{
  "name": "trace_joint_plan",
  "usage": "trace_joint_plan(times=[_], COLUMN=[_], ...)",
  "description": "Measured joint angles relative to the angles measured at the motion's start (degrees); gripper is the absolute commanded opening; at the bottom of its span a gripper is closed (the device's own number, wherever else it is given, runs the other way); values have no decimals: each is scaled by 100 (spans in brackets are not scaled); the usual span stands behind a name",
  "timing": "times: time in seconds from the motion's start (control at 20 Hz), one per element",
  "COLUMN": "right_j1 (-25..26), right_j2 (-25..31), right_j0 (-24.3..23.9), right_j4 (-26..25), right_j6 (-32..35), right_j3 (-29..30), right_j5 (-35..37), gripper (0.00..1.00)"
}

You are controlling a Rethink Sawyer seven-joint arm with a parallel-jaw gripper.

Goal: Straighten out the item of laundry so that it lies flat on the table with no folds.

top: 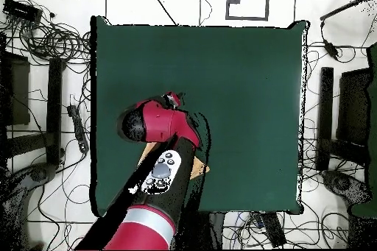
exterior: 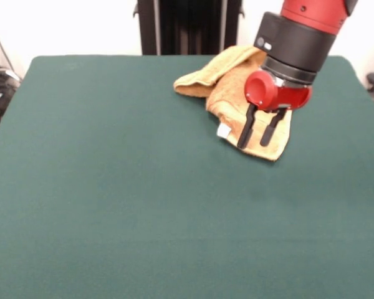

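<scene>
The item of laundry, an orange-yellow towel (exterior: 227,84), lies crumpled and folded over itself at the far right of the green table (exterior: 112,187). A small white tag (exterior: 224,130) shows at its near edge. My gripper (exterior: 254,143) hangs over the towel's near part, open, its two black fingers (exterior: 246,128) apart with nothing between them. From overhead, the arm covers most of the towel; only an orange corner (top: 200,167) peeks out beside it on the table (top: 243,79). The gripper (top: 175,99) shows there at the red wrist's end.
Tangled cables (top: 55,42) and dark equipment (top: 346,115) lie on the floor around the table. A black stand (exterior: 187,25) rises behind the table's far edge. The towel sits close to the table's edge on the robot's side.
</scene>
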Motion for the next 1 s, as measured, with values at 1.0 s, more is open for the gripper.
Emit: trace_joint_plan(times=[1.0], right_j1=[-115], right_j2=[3], right_j0=[29], right_j4=[1], right_j6=[0], right_j3=[218], right_j5=[0], gripper=[100])
